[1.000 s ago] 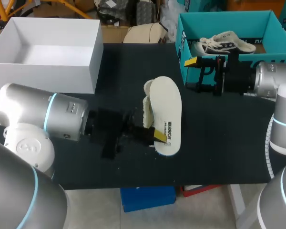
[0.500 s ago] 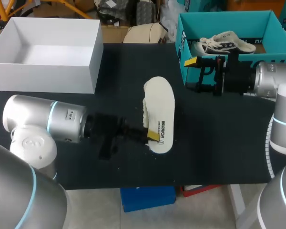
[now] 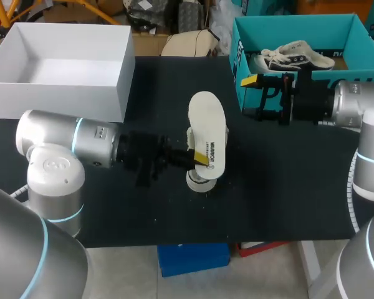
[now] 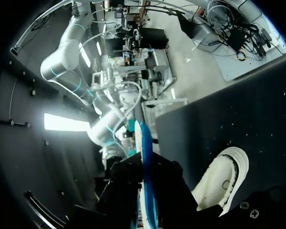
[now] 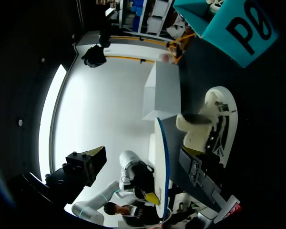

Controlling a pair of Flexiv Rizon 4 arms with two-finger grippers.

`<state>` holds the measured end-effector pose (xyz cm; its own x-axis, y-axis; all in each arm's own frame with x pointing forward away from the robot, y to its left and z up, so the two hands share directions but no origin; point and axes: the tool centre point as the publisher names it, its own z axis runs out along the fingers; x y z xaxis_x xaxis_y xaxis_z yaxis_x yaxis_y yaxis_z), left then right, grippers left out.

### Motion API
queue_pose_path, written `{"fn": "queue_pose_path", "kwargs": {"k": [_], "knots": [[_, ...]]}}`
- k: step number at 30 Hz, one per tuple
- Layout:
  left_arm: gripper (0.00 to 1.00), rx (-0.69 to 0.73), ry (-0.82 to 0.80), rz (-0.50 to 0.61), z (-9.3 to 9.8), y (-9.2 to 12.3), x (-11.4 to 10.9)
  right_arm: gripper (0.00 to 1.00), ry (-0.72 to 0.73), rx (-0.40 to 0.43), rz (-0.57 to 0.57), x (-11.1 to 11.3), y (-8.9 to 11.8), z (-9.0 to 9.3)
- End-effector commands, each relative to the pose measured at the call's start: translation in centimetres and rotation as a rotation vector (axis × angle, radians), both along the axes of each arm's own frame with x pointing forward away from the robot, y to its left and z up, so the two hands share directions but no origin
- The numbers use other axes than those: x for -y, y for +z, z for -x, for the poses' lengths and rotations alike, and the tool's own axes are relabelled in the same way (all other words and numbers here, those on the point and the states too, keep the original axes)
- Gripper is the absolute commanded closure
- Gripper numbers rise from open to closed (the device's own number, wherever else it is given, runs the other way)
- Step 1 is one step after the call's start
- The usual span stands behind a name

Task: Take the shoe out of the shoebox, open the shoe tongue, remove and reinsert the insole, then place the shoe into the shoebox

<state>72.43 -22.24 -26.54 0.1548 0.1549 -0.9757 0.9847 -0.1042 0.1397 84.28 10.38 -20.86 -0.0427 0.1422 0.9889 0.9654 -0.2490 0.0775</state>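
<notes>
White foam insole (image 3: 207, 124) with a blue rim, clamped at one end between the closed left jaws, its long face turned toward the head camera. In the left wrist view it runs edge-on straight out from between the jaws. The pale shoe (image 3: 198, 181) lies on the black bench (image 3: 287, 187) directly under the left jaws, one rounded end showing just below them and the rest largely hidden behind the insole.

Over the last second the left arm has carried the insole away from the bench's near edge and rolled it, so that it presents a narrower outline and now hangs lengthwise over the shoe rather than beside it. Judged from this alignment, removal is done and reinsertion is about to start; the free end must still find the shoe's opening.

Right jaws stand spread apart and empty, having not moved, well away from shoe and insole. Just behind them is the teal shoebox (image 3: 237, 50), holding a second sneaker (image 3: 293, 56).
</notes>
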Motion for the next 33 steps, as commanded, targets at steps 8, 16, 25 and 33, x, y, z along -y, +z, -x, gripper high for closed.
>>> {"fn": "queue_pose_path", "kwargs": {"k": [8,16,25,33], "knots": [[1.00,0.024,-0.034,-0.002,-3.3,0.6,0.4,0.00,-0.004,0.000,0.000,-0.1,-0.1,0.1],[1.00,0.031,-0.046,0.013,-2.9,1.0,0.4,0.00,-0.004,0.000,0.000,-0.1,-0.1,0.1],[1.00,0.031,-0.046,0.013,-2.9,1.0,0.4,0.00,-0.004,0.000,0.000,-0.1,-0.1,0.1],[1.00,0.031,-0.046,0.013,-2.9,1.0,0.4,0.00,0.091,0.011,-0.044,1.0,-0.3,0.1]]}}
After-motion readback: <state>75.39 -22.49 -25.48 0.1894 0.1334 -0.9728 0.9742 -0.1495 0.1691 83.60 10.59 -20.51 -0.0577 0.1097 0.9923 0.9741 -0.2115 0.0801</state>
